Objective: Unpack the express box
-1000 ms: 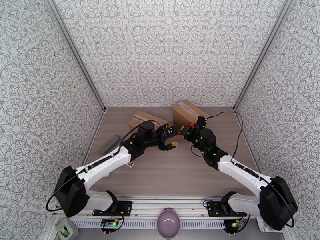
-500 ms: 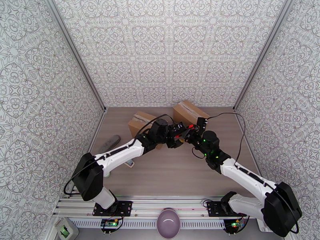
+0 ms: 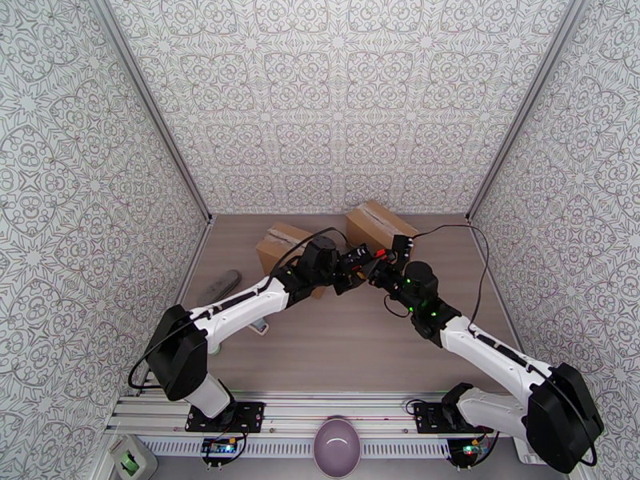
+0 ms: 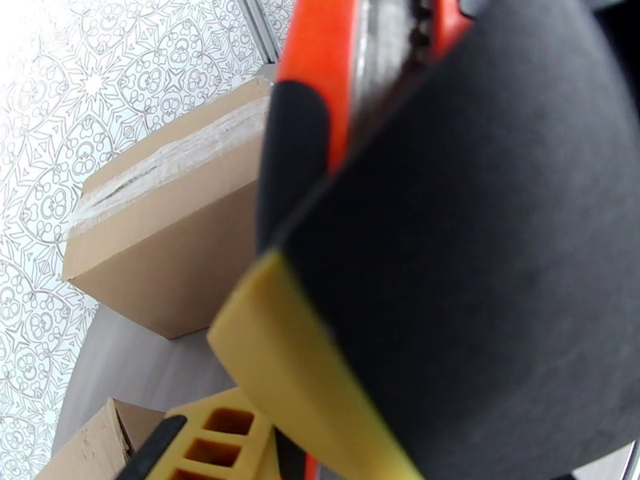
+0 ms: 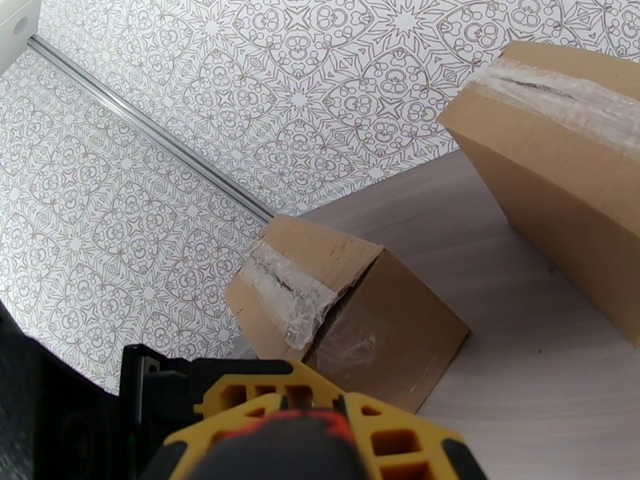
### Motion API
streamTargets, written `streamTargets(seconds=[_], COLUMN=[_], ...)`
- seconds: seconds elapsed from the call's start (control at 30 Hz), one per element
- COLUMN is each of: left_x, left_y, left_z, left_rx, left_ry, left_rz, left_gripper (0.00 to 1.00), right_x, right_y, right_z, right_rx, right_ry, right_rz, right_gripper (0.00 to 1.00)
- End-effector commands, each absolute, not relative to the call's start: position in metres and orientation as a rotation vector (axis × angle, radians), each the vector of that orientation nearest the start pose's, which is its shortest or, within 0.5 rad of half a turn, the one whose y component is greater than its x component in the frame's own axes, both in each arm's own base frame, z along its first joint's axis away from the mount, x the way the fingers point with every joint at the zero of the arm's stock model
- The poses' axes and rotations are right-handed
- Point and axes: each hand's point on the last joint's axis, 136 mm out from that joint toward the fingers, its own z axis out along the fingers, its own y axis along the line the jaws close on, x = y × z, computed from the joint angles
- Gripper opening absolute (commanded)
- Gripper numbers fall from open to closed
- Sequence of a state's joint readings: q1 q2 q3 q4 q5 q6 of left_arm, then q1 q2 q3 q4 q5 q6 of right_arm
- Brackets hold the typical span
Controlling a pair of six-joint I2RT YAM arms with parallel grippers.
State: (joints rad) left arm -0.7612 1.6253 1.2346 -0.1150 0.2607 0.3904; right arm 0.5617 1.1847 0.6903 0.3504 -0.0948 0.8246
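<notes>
Right end effector [image 5: 324, 408] clamped on orange-and-black plastic cutter [image 4: 324, 74]; left end effector [image 3: 350, 270]: cannot tell. Release early, you drop it.

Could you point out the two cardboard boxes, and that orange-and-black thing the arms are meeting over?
Left box [image 3: 276, 240]: top view, on its taped top.
Right box [image 3: 376, 222]: top view, on its taped top.
Orange-and-black tool [image 4: 324, 58]: left wrist view, on its orange side.

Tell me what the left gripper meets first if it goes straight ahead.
Probably the orange tool in the right gripper, right before the left gripper; a taped box stands farther behind.
</notes>
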Motion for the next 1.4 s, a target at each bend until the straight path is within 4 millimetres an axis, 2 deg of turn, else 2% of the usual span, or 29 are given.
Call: streamTargets(seconds=[0.0,0.1,0.2,0.3,0.37,0.43,0.53,0.63,0.7,0.8,0.93,1.1,1.23,1.37], left_x=[0.321,0.317,0.313,0.311,0.311,0.310,0.310,0.309,0.308,0.306,0.299,0.296,0.296,0.291], left_y=[-0.382,-0.380,-0.379,-0.377,-0.375,-0.375,-0.377,-0.379,-0.381,-0.383,-0.386,-0.384,-0.384,-0.382], left_z=[0.233,0.227,0.222,0.211,0.202,0.190,0.170,0.142,0.121,0.091,0.055,0.023,0.013,0.013], left_rx=[1.259,1.282,1.293,1.305,1.316,1.334,1.365,1.415,1.443,1.490,1.556,1.594,1.591,1.592], left_ry=[1.649,1.667,1.688,1.719,1.748,1.780,1.839,1.924,1.989,2.074,2.184,2.276,2.311,2.322], left_rz=[-0.571,-0.582,-0.593,-0.593,-0.587,-0.583,-0.568,-0.536,-0.508,-0.448,-0.405,-0.374,-0.346,-0.330], left_gripper=[0.29,0.24,0.23,0.23,0.23,0.23,0.23,0.23,0.23,0.23,0.24,0.25,0.29,0.45], right_x=[0.332,0.330,0.327,0.322,0.315,0.305,0.289,0.264,0.245,0.227,0.230,0.253,0.266,0.277], right_y=[0.229,0.222,0.214,0.199,0.186,0.168,0.135,0.087,0.053,0.026,0.032,0.064,0.081,0.090], right_z=[0.250,0.249,0.244,0.240,0.238,0.229,0.217,0.212,0.221,0.240,0.244,0.241,0.242,0.243], right_rx=[0.157,0.174,0.187,0.212,0.232,0.258,0.331,0.462,0.557,0.598,0.528,0.405,0.336,0.291], right_ry=[1.848,1.842,1.849,1.856,1.861,1.887,1.924,1.901,1.807,1.707,1.801,1.912,1.951,1.983], right_rz=[1.072,1.049,1.019,0.956,0.903,0.828,0.678,0.512,0.443,0.401,0.335,0.346,0.357,0.331], right_gripper=[0.01,0.09,0.40,0.62,0.84,0.97,0.99,0.99,0.99,0.99,0.99,0.99,0.99,0.99])
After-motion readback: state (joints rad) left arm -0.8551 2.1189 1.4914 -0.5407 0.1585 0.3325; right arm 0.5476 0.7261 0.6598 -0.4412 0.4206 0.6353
